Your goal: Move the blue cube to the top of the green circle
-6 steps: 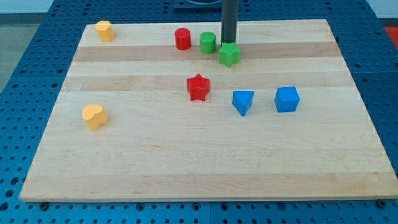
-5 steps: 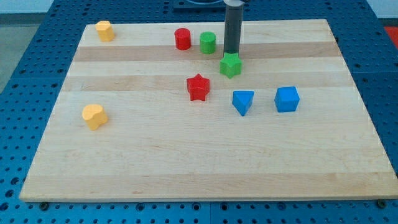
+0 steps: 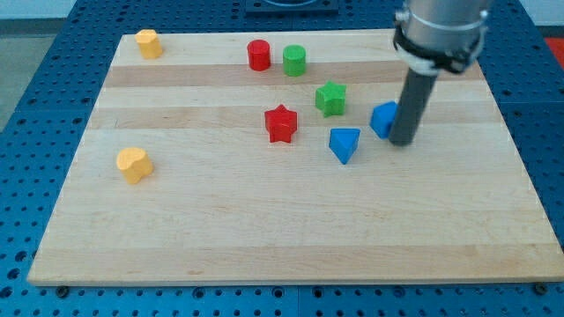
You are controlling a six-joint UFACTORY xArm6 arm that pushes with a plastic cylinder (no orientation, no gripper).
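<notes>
The blue cube (image 3: 383, 119) sits right of centre on the wooden board, partly hidden by my rod. My tip (image 3: 403, 141) is touching the cube's right side, at its lower right. The green circle (image 3: 294, 60), a short green cylinder, stands near the view's top, well up and left of the cube. A green star (image 3: 330, 98) lies between the cube and the green circle.
A red cylinder (image 3: 258, 55) stands just left of the green circle. A red star (image 3: 281, 123) and a blue triangle (image 3: 344, 143) lie left of the cube. Two yellow blocks sit at top left (image 3: 148, 42) and mid left (image 3: 134, 164). The board (image 3: 264, 229) has edges all round.
My tip left the green star, which had slid down, and swung to the blue cube's right side. The cube has moved up and left from its earlier place.
</notes>
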